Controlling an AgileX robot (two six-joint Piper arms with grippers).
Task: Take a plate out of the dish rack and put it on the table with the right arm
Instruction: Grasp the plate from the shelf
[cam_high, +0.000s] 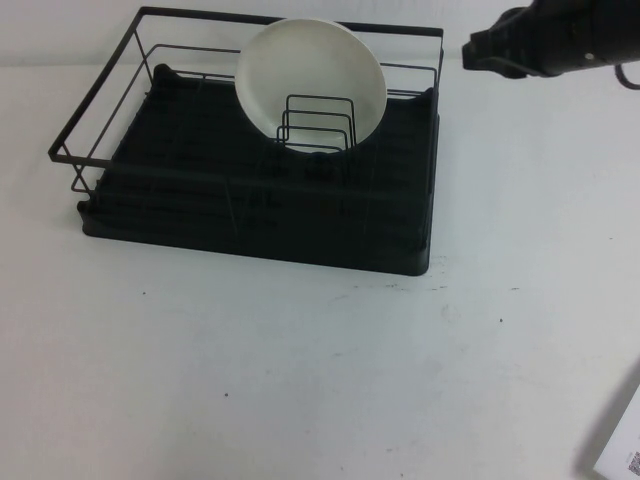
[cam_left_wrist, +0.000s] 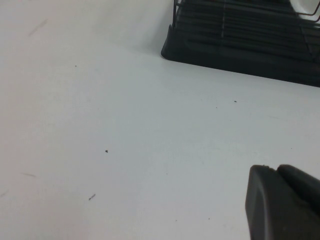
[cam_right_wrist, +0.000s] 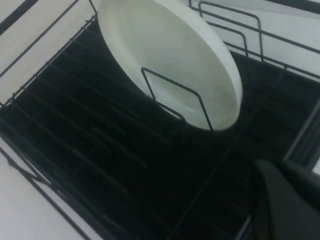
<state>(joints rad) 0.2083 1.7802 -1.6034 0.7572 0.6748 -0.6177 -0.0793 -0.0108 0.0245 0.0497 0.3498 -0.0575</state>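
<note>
Right gripper (cam_high: 478, 50) hovers near table's (cam_high: 320, 380) far right edge, beside dish rack (cam_high: 260, 215); finger state unclear. Left gripper (cam_left_wrist: 282, 202) parked low over table, same. Plate (cam_high: 311, 78) leans upright in dividers at rack's far side. Approach step; next you bring pincer onto plate rim.

Raised view angled down; wrist views lower — all sharing the dish rack (cam_high: 260, 190), right closest.

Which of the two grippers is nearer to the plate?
The right gripper, above the dish rack at its far right corner, near the upright plate. The left gripper is over bare table.
</note>
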